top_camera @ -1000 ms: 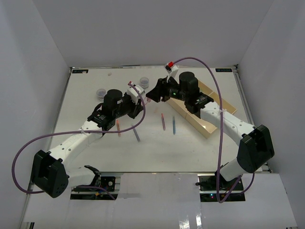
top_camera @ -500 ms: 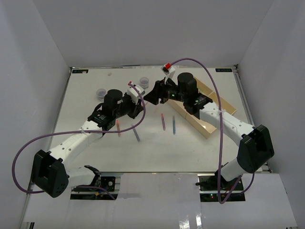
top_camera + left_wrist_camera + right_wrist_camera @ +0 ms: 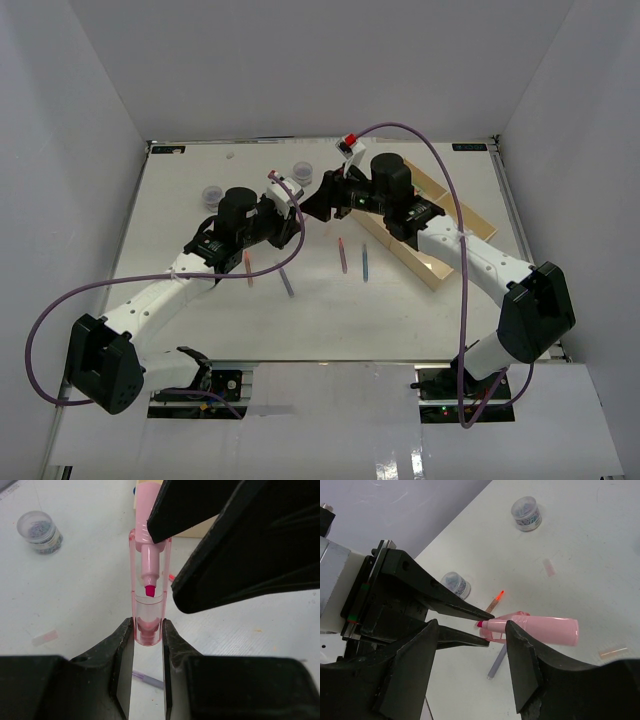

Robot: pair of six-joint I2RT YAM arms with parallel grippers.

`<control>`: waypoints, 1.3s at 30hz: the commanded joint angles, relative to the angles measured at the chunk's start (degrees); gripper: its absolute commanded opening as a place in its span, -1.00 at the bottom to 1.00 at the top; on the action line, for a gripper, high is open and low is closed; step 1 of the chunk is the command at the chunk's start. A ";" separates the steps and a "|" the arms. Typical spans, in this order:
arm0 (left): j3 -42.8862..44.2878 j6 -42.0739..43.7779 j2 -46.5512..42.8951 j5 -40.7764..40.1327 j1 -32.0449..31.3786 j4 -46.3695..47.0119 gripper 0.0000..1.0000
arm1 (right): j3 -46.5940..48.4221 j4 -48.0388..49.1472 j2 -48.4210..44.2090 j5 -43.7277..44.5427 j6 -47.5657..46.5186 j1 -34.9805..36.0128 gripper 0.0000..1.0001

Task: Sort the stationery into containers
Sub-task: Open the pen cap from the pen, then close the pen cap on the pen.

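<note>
From above, your left gripper and right gripper are tip to tip over the middle of the table, just left of the beige tray; a blue pen and an orange-pink pen lie loose on the table nearer you, and a grey tub sits beyond the left arm; what is between the grippers is too small to tell here. In your left wrist view the left jaws are clamped on the clear cap end of a pink highlighter, which points away from the camera; the right gripper's black fingers crowd its far end, one lying across the barrel. In your right wrist view the right jaws stand apart, gripping nothing; the highlighter's pink barrel shows just beyond the right-hand finger, its cap end pinched between the left fingers
</note>
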 commanded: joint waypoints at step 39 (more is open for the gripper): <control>-5.86 -4.39 -3.07 2.55 -0.68 13.19 -0.76 | 2.58 -2.08 -2.58 7.27 -3.36 4.41 0.27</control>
